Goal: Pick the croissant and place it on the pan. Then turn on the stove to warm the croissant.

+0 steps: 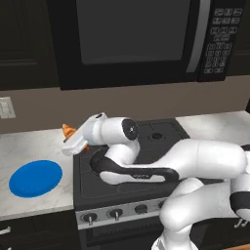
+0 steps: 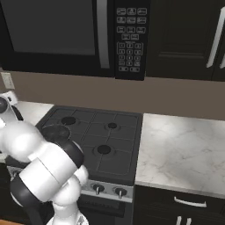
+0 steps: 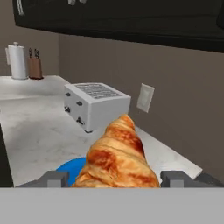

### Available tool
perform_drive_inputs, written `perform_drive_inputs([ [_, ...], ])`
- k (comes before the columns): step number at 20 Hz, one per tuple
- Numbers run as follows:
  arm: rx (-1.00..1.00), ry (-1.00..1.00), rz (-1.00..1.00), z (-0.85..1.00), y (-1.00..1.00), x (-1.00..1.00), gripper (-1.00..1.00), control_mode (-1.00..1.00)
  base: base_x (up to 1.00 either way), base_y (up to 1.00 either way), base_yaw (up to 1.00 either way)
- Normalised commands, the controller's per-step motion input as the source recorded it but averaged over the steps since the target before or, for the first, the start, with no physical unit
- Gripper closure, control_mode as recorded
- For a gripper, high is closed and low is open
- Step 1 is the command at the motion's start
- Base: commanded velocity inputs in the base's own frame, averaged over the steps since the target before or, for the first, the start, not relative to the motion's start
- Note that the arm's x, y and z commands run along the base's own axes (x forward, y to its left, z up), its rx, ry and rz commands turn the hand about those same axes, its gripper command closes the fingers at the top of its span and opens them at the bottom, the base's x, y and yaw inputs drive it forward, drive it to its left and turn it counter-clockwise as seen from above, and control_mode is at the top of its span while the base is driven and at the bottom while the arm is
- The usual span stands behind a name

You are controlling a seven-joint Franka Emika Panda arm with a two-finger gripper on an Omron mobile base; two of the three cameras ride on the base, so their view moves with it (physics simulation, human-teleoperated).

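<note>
Claw [image 3: 114, 178] grips croissant [image 3: 117, 155] across its middle, lifted over counter [image 1: 34, 141] at stove's [image 1: 161, 134] 9 o'clock edge; looks light, soft, flaky, so squeeze gently at the thick ridged centre, not the brittle tips.

- Light is even and soft in all views, with no visible lamp.
- The marble counter [image 1: 34, 141] reads bright; the cabinets and the microwave [image 1: 132, 39] are very dark, with little detail.
- Only a faint shadow lies under the blue plate [image 1: 35, 178].
- The croissant [image 3: 118, 157] looks slightly soft at close range.
- All three pictures are coarse and a little pixelated.
</note>
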Motion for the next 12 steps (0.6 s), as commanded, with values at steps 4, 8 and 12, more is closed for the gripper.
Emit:
perform_drive_inputs([
  [4,0.00,0.12,-0.02,0.33,-0.77,-0.17,1.00,-1.00,0.00,0.00,0.00],
  [8,0.00,0.14,-0.04,0.17,-0.82,-0.16,1.00,-1.00,0.00,0.00,0.00],
  [12,0.00,0.12,-0.03,0.01,-0.67,-0.16,1.00,-1.00,0.00,0.00,0.00],
])
